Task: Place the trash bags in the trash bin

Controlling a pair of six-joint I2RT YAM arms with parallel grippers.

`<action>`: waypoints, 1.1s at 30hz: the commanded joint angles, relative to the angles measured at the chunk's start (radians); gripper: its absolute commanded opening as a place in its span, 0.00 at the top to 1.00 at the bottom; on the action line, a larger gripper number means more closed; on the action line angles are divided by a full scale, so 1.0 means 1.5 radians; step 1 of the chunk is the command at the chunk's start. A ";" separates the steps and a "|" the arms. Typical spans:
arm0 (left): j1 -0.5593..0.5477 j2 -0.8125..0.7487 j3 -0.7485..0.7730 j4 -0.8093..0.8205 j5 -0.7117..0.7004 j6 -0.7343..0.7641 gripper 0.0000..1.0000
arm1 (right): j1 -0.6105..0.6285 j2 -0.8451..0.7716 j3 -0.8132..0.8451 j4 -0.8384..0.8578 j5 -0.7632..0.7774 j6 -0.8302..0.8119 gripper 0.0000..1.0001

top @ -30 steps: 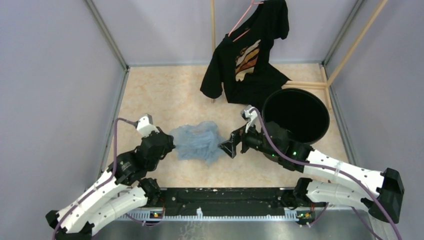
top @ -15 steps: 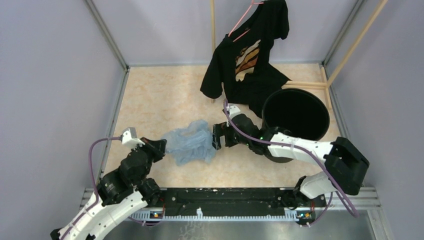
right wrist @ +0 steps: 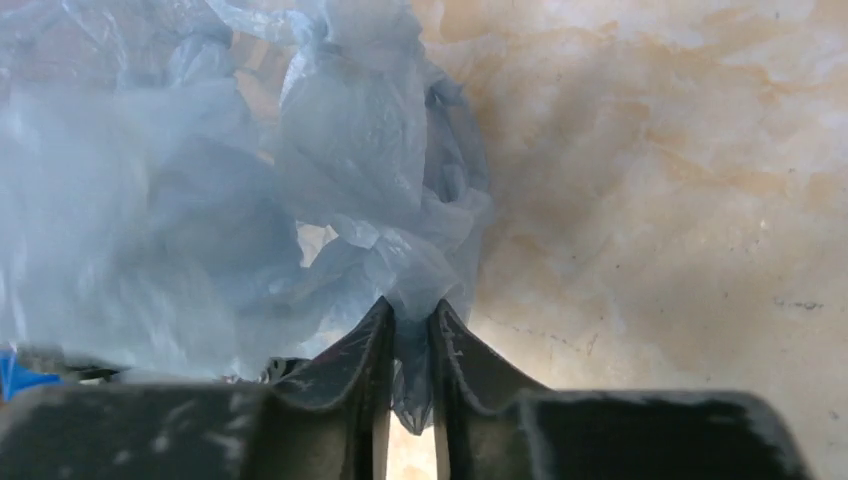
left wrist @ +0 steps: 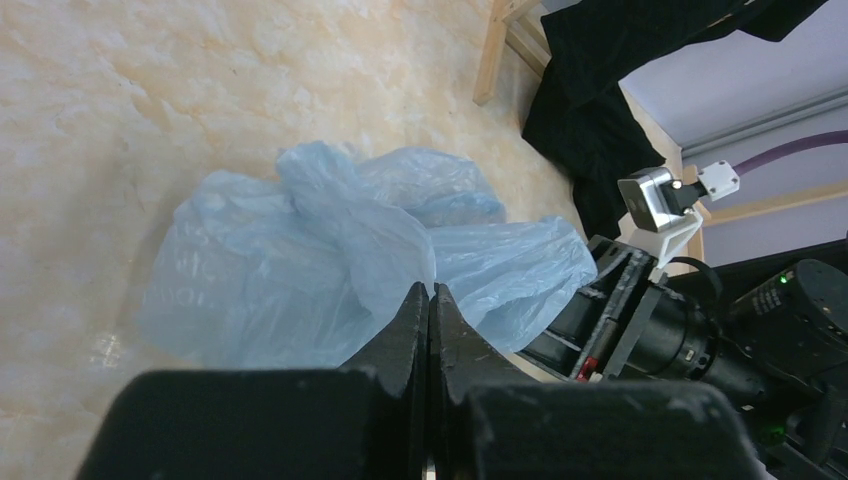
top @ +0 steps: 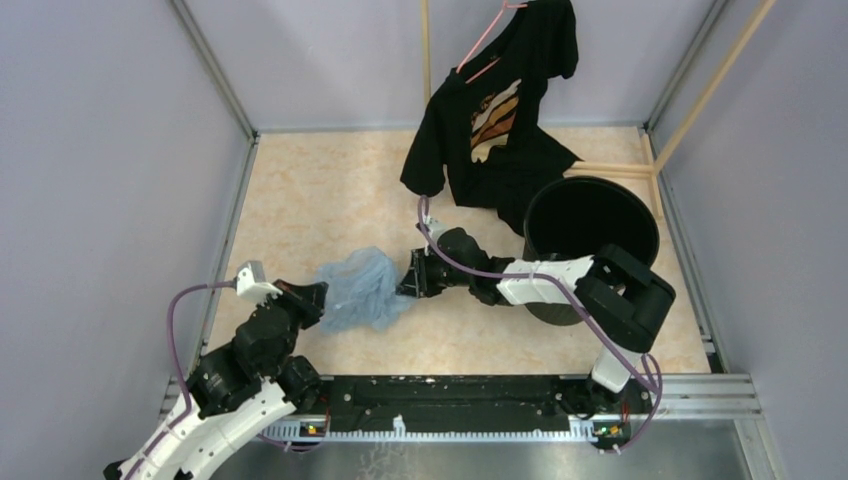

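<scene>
We start with the marbled beige table (top: 300,190), walled on three sides, and at its far edge the black T-shirt (top: 500,110) with the orange print hangs from a pink hanger (top: 480,40), its hem drooping to just beside the trash bin (top: 590,235). The round black bin stands upright at the far right, mouth open, but we can see only part of its near side and base: the right arm's folded elbow sits partly in front of it. From that elbow the white forearm runs low and leftwards across the table. The left arm comes up from the near left corner, its shoulder cut off by the bottom edge of the overhead view, and slants far-right. Between the two wrists lies the trash bag (top: 360,290), a crumpled pale blue heap on the table, well apart from the bin and left of it. Up close its lettering is too faint to read, and in the right wrist view its left half is a blur. The left gripper (left wrist: 428,295) has its fingers pressed together, a fold of film drawn up into the tips. The right gripper (right wrist: 410,310) is pinched narrow on a twist of the bag's right edge.
</scene>
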 commanded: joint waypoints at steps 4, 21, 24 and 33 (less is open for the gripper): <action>0.000 0.076 0.004 0.077 0.023 0.012 1.00 | -0.007 -0.090 0.089 -0.125 0.104 -0.164 1.00; 0.000 0.614 0.052 0.208 0.153 0.051 1.00 | 0.101 -0.164 0.141 -0.351 0.161 -0.337 0.90; 0.000 0.581 -0.013 0.219 0.162 0.007 1.00 | 0.102 -0.134 0.095 -0.264 0.090 -0.249 0.78; 0.001 0.455 -0.130 0.256 0.162 -0.036 1.00 | 0.100 -0.209 0.054 -0.129 -0.057 -0.186 0.20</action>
